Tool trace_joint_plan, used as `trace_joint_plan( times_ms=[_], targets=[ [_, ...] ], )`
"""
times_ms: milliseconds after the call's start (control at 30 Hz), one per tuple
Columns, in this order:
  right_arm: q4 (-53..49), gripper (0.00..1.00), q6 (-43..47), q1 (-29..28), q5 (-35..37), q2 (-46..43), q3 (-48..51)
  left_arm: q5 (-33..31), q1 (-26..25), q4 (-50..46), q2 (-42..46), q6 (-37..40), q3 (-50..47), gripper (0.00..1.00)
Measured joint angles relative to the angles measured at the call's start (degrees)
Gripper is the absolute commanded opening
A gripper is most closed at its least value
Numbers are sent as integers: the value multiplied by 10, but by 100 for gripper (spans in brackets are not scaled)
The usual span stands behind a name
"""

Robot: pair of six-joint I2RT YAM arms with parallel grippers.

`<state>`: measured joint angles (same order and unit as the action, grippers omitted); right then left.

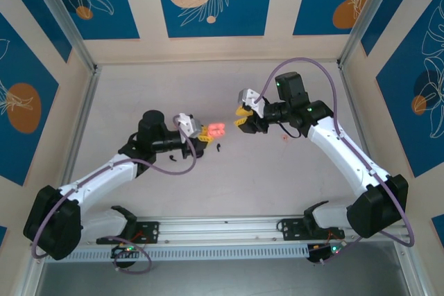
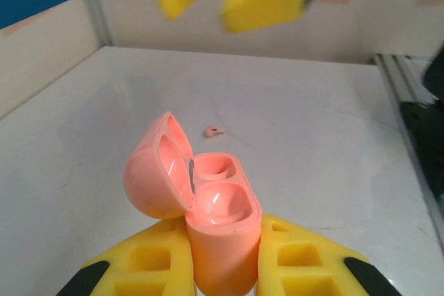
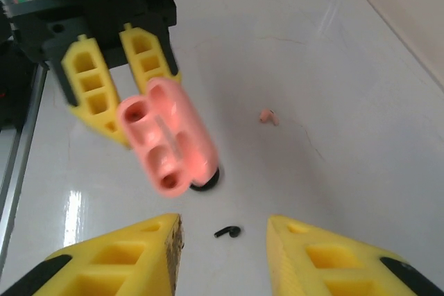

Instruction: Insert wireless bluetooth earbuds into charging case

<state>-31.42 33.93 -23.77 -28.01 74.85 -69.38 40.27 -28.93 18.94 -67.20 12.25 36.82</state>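
My left gripper (image 2: 222, 230) is shut on the pink charging case (image 2: 220, 220). The case is held nearly on its side above the table with its lid swung open to the left, and both wells show empty. In the top view the case (image 1: 216, 130) hangs between the two grippers. My right gripper (image 3: 223, 220) is open with nothing between its fingers and faces the case (image 3: 170, 143). One black earbud (image 3: 228, 231) lies on the table below the gap between the right fingers, also seen as the earbud (image 1: 219, 147) just under the case. A second small black piece (image 1: 171, 159), too small to tell, lies by the left arm's cable.
A flat black disc (image 3: 207, 184) lies on the table beneath the held case. A tiny pink piece (image 3: 268, 116) rests on the white table to the right, the same pink piece (image 2: 214, 131) beyond the case. Metal frame rails (image 1: 83, 112) border the table.
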Motion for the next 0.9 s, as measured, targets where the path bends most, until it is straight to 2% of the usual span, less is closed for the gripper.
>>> trace_joint_plan(
  times_ms=[167,300,567,733,900],
  targets=[
    [5,38,-117,-8,39,35,-40,-64,36,38,0,-66,-18,13],
    [3,37,-208,-39,91,88,-95,-127,60,47,0,-120,-29,12],
    [-25,38,-360,-98,165,223,-211,-228,140,-3,25,-187,-39,12],
    [-17,40,-349,-123,181,299,-257,-257,183,-50,55,-207,-39,12],
    [14,42,-219,-134,154,374,-277,-269,217,-84,66,-216,-39,12]
  ],
)
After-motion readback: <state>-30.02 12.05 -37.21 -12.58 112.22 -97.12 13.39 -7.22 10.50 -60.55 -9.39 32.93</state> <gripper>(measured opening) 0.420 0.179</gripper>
